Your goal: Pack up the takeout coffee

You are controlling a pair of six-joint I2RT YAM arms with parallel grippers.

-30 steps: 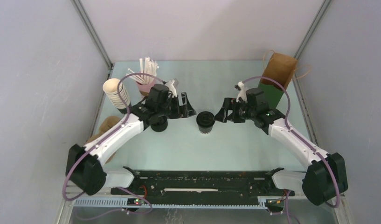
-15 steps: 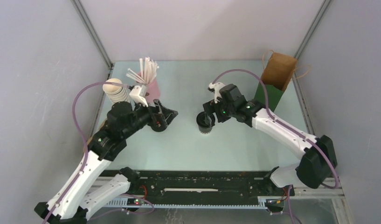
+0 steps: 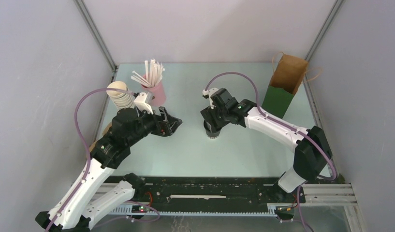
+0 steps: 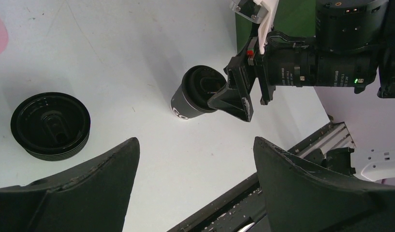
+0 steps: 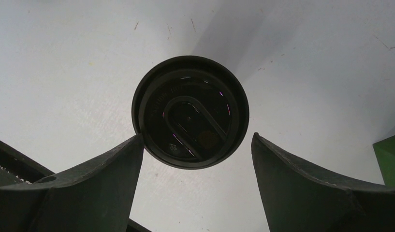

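Right tool set wide above the cup, nothing gripped yet

Right tool [image 5: 195,142] is seen with its jaws spread wide, one finger to each side of the takeout coffee [image 5: 190,111], and nothing is held; whether a pad already touches the cup cannot be told. The cup is stood upright on the table [image 3: 234,150], near the middle, well apart from the paper bag [image 3: 285,82] at the far right. The left tool [image 4: 195,145] is likewise kept wide and empty, near the stack of loose lids [image 4: 50,125].

The cup is judged to be light, with a thin paper wall that would be dented by a hard squeeze. Whether it is filled cannot be told, so it is best kept level. The black lid [image 4: 201,87] is smooth plastic and only pressed on, and could be popped off if it were pinched. Hold is best taken on the paper wall just beneath the lid's rim, where the cup is stiffest and the rim gives a ledge against slipping
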